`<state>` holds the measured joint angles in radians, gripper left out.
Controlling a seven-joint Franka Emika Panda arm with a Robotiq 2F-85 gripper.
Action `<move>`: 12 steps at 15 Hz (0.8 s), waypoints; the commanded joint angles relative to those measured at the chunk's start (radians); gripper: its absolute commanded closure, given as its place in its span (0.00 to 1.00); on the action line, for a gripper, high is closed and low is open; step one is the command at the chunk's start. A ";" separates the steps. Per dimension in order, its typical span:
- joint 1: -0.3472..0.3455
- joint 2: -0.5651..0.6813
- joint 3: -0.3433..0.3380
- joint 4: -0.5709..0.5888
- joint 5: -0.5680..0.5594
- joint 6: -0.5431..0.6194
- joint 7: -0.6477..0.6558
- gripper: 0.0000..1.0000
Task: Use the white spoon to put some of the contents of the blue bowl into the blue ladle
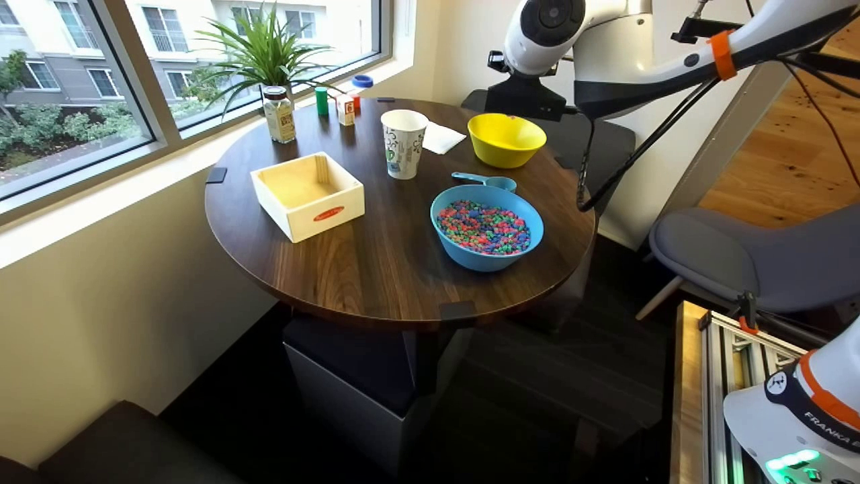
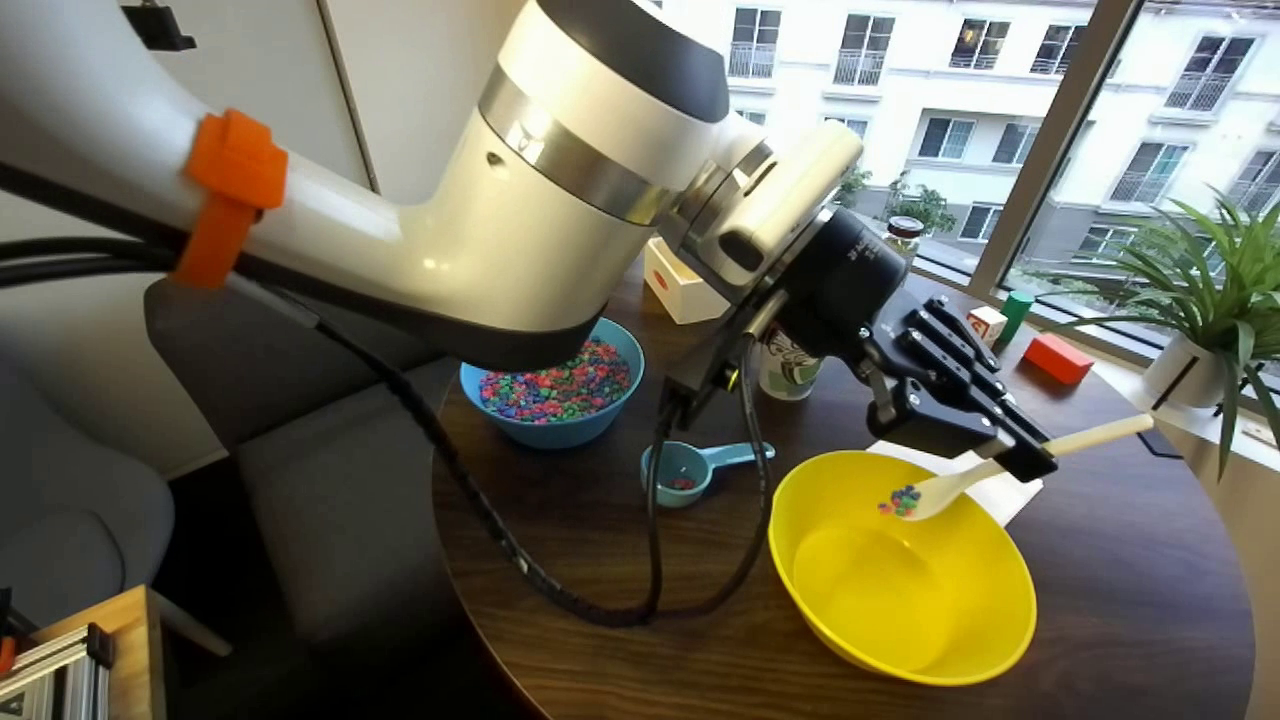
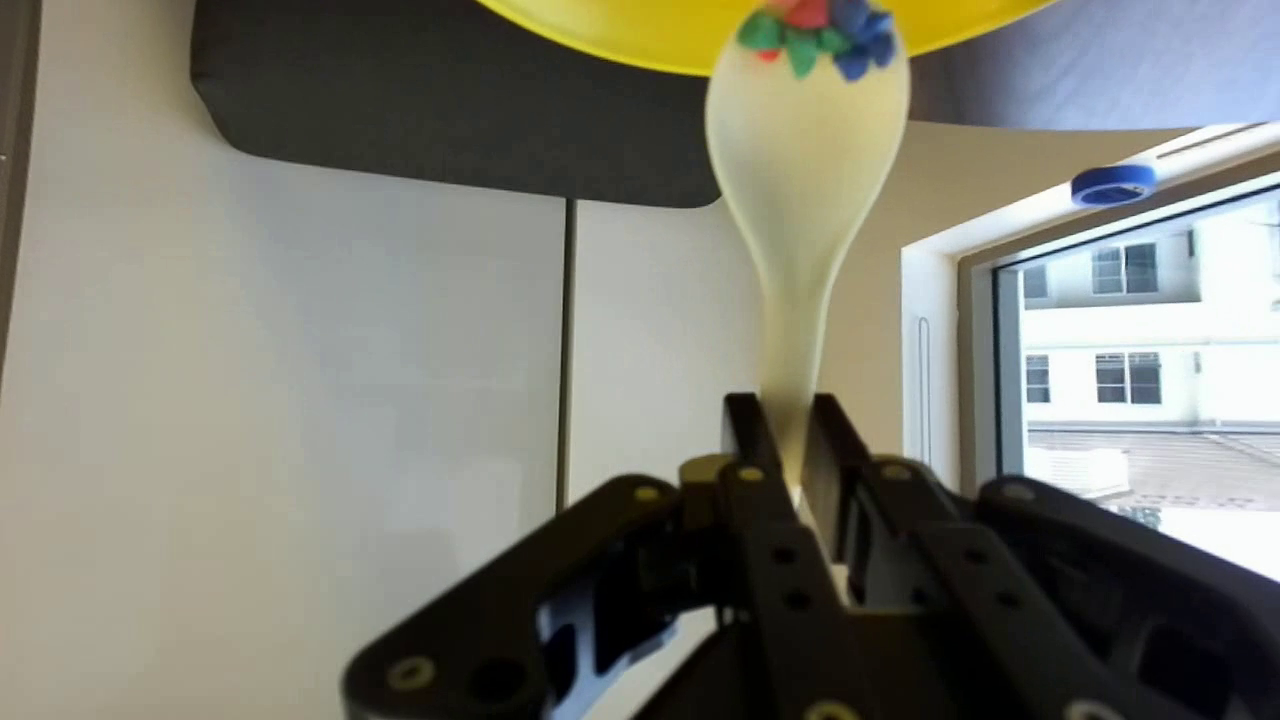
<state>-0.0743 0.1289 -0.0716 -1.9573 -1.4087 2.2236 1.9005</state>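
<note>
The tool [image 3: 786, 410] grips the white spoon [image 3: 806, 200], hiding part of its handle.

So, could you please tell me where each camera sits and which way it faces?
An exterior view: high, nearer the blue bowl, facing down across the table; the arm and its base show.
An exterior view: high, nearer the yellow bowl, facing down towards the window; the arm and gripper show.
Wrist view: behind the fingers, facing along the white spoon towards pale panels, seemingly upside down; of the robot, only the gripper shows.
Both exterior views share the bowls, the blue ladle and the table.
</note>
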 commanded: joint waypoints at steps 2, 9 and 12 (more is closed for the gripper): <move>0.033 0.018 0.014 0.003 -0.126 -0.081 0.055 0.97; 0.054 0.001 0.041 -0.041 -0.253 -0.161 0.074 0.97; 0.046 -0.010 0.048 -0.050 -0.198 -0.145 0.042 0.97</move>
<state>-0.0265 0.1383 -0.0316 -1.9764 -1.6295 2.0813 1.9416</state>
